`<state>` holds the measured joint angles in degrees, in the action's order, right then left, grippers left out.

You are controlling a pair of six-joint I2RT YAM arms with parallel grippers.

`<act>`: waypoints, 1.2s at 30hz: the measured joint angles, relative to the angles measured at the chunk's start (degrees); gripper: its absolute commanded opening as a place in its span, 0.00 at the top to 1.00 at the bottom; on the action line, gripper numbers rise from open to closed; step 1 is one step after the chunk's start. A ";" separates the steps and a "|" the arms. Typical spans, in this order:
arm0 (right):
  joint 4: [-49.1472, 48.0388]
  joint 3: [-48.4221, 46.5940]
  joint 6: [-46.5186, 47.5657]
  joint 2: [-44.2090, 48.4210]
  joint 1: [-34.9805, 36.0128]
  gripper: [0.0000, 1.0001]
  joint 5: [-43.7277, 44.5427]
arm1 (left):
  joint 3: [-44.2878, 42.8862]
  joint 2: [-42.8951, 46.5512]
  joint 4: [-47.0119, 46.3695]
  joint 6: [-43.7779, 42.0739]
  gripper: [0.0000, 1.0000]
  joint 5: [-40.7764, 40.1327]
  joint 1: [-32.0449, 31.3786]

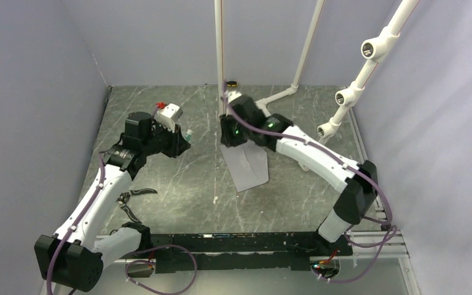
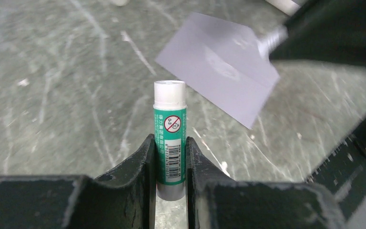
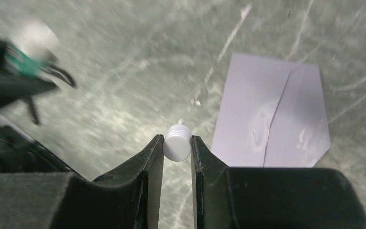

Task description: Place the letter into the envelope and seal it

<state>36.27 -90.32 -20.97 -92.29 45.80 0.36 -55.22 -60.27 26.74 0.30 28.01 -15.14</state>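
Dark marbled table [image 1: 160, 203] fills the top view between pale walls, and the grey envelope [image 1: 251, 172] lies flat near its middle, long axis running roughly from 11 to 5 o'clock. We see the right gripper [image 1: 232, 138] over its far end, with the envelope stretching away from it at 5 o'clock, while the left gripper [image 1: 184, 138] hangs well apart at the envelope's 9 o'clock, so the right arm is nearer. From the left wrist, we find the jaws clamped on a green-labelled glue stick [image 2: 170, 138], its white top pointing forward, the envelope [image 2: 219, 67] at 1 o'clock beyond it. From the right wrist, the jaws pinch a small white cap [image 3: 177, 143], and the envelope [image 3: 271, 119] sits at 2 o'clock with a crease along it. We see the letter in no view; we judge it is already inside. The glue must travel toward 3 o'clock to reach the flap.
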 measured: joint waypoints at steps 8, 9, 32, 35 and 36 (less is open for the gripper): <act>-1.40 9.25 3.06 -9.57 10.88 1.00 7.19 | 3.26 5.99 -2.73 9.99 0.98 -22.40 0.00; -1.86 9.29 3.17 -10.93 11.80 1.00 7.43 | 3.26 6.95 -2.97 11.23 0.97 -25.27 0.00; -10.03 12.22 1.22 -21.24 17.11 0.42 11.02 | 2.78 16.26 0.81 23.63 0.97 -42.73 0.00; -10.58 12.39 0.81 -21.22 17.11 0.36 10.71 | 1.86 15.80 0.76 23.61 0.98 -41.64 0.00; -10.60 12.39 0.79 -21.16 17.11 0.35 10.51 | 1.51 15.63 0.66 23.61 0.98 -41.24 0.00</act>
<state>25.67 -77.93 -20.18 -113.45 62.92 10.87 -53.71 -44.64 27.40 23.90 -13.23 -15.14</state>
